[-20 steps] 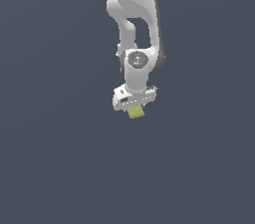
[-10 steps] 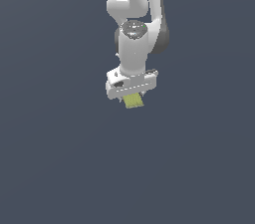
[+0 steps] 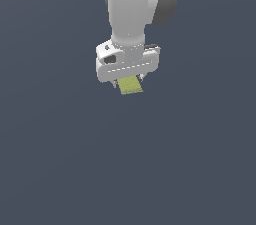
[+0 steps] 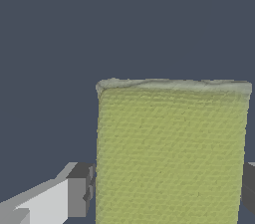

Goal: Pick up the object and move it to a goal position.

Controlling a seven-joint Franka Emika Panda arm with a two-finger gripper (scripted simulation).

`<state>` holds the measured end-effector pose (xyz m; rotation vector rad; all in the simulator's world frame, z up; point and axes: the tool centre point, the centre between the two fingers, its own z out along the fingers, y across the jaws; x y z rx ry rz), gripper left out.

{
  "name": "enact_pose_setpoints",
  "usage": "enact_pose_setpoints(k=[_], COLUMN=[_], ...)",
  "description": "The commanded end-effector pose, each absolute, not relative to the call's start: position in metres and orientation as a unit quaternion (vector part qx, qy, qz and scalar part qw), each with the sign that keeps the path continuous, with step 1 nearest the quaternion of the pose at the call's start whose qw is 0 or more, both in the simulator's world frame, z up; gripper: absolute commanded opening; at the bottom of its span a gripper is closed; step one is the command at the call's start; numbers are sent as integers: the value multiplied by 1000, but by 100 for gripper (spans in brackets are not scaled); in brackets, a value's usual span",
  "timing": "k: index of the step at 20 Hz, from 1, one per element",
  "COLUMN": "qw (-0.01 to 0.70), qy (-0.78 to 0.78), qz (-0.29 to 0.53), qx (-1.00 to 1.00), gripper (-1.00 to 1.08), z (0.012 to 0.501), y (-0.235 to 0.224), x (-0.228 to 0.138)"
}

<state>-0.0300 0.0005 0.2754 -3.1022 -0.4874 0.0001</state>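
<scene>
The end effector (image 3: 129,80) holds the yellow-green block (image 3: 130,85) between its fingers (image 4: 79,195), apparently lifted off the grey floor; pickup looks done, carrying it to the goal remains, and no goal marker shows

One yellow-green block (image 3: 130,85), one white pincer (image 3: 129,80), one arm (image 3: 131,9)

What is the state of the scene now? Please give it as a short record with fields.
arm: white Franka Panda arm, pointing down
gripper: gripper shut on the block
object: yellow-green block, flat, speckled, between the fingers, sticking out below them
surface: plain dark grey ground
goal marker: none visible
</scene>
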Motion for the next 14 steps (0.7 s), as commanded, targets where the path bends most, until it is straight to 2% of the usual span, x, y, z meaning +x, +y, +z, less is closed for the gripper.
enact_pose_setpoints(k=[1,14], qw=[1,0], qy=[-155,-155], qz=[0,0], qx=[-988,-988], gripper=[-100,-100], z=[302,420], y=[-4,-23], x=[-27,-8])
